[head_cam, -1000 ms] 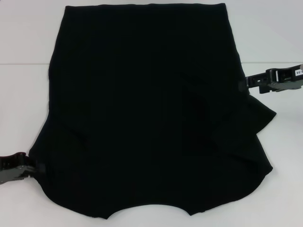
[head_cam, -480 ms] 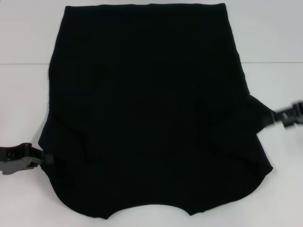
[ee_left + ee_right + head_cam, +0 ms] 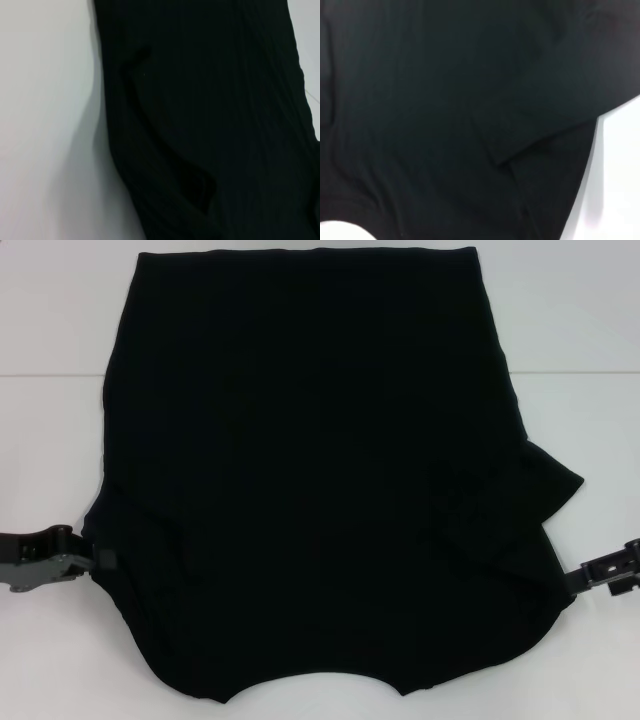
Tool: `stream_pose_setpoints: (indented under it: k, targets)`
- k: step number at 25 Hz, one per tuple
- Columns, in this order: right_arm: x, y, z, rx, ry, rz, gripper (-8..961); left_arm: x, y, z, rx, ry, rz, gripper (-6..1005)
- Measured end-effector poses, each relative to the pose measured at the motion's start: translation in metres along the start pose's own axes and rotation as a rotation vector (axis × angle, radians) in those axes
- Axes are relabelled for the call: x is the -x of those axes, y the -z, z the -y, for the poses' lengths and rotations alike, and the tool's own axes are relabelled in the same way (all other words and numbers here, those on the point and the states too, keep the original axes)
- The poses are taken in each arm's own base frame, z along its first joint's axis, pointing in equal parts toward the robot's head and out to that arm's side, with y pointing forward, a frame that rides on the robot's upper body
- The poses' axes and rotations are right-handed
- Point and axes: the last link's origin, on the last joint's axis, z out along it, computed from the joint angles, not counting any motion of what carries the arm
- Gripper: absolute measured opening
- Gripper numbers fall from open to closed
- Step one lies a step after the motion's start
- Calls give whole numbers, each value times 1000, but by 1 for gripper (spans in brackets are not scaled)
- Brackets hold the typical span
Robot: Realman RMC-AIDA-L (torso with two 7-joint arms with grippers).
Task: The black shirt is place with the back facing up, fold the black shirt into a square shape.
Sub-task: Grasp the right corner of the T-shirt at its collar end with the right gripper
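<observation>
The black shirt lies flat on the white table, hem at the far side and curved neck edge near me. No lettering shows. Both sleeves lie folded inward; the right one forms a flap. My left gripper is at the shirt's left edge, touching the fabric near the shoulder. My right gripper is at the shirt's right edge near the shoulder. The left wrist view shows the shirt with a fold. The right wrist view is filled by the shirt and its folded sleeve.
Bare white table surrounds the shirt on the left, right and far side. A seam line crosses the table. The shirt's near edge reaches almost to the bottom of the head view.
My right gripper has moved from the shirt's right side toward me, down to the near right shoulder. My left gripper has moved away from me and inward, and the shirt's left edge has shifted inward.
</observation>
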Motion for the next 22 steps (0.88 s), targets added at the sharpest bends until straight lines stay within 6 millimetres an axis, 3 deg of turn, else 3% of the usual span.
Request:
stream_pose_setpoints:
  k: [5,10,21,22]
  targets:
    - [-3,-20,1,5,-30,-3,850,-3,-1,-3,2,-7,-1,53]
    - [0,-30,2,-5,-64,29,775,-4,-1,-4,6,-7,-7,53]
    - [5,-34,-2,-3,-58,44,550,-5,-2,-4,4,-8,-14,54]
    - [5,-33,-2,-2,-60,44,470,-5,-2,-4,4,-8,-14,54]
